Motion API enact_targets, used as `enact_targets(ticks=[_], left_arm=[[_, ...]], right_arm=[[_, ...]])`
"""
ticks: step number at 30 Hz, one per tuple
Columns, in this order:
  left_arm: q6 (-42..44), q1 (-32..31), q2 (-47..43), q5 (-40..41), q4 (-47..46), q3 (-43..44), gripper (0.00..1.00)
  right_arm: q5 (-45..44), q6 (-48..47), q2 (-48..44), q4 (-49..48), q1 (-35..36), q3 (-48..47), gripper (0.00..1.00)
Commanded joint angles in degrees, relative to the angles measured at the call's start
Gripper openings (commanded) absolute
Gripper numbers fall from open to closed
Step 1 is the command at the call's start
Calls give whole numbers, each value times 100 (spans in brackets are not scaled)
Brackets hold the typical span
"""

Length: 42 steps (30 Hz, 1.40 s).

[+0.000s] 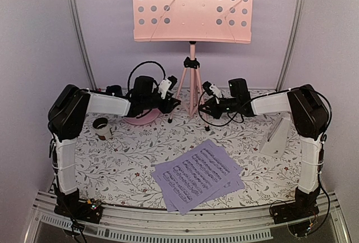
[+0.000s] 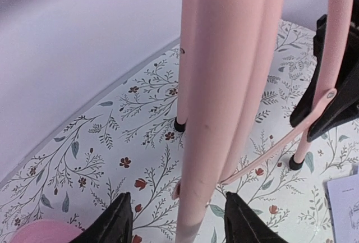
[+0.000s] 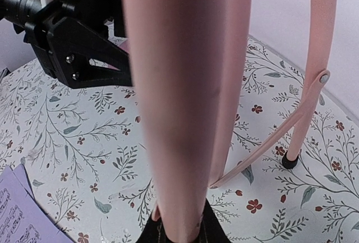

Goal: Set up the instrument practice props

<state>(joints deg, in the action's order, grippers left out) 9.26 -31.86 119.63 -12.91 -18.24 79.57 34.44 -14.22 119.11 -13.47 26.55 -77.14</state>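
Observation:
The pink music stand stands at the back centre, its perforated desk (image 1: 192, 7) up high and its tripod (image 1: 190, 86) on the cloth. My left gripper (image 1: 171, 105) is open, its fingers (image 2: 112, 225) either side of one tripod leg (image 2: 224, 86) with gaps on both sides. My right gripper (image 1: 206, 111) is shut on another tripod leg (image 3: 179, 86), low down, with black pads (image 3: 210, 229) pressed to it. The lavender sheet music pages (image 1: 199, 175) lie fanned at the front centre. The white pyramid metronome (image 1: 276, 136) stands at the right, beside my right arm.
A round pink plate (image 1: 140, 118) lies under my left wrist. A small dark cup (image 1: 102, 128) stands at the left. Metal posts (image 1: 78, 30) and lilac walls close in the back. The floral cloth (image 1: 129, 164) covers the table.

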Motion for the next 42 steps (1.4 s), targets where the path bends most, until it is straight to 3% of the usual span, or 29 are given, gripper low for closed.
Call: enact_targets(ticks=[1,5,12,19,42], left_arm=[[251,17,316,-329,214,471,56],[290,13,528,-438,411,723,49],[168,13,229,-549,336,249,21],[39,14,-114,-596,366,-105,1],[-407,115,-1317,-203,457,-1515,0]], right_arm=[[-82,-44,20,400,-158,-108,0],[-84,-55,0,464,-158,-133,0],[-188,-39,-136,707,-158,-95,0],[-540,15,-352,1171,-154,-11,0],[-1288,659,-1443,1541,-200,1589,0]])
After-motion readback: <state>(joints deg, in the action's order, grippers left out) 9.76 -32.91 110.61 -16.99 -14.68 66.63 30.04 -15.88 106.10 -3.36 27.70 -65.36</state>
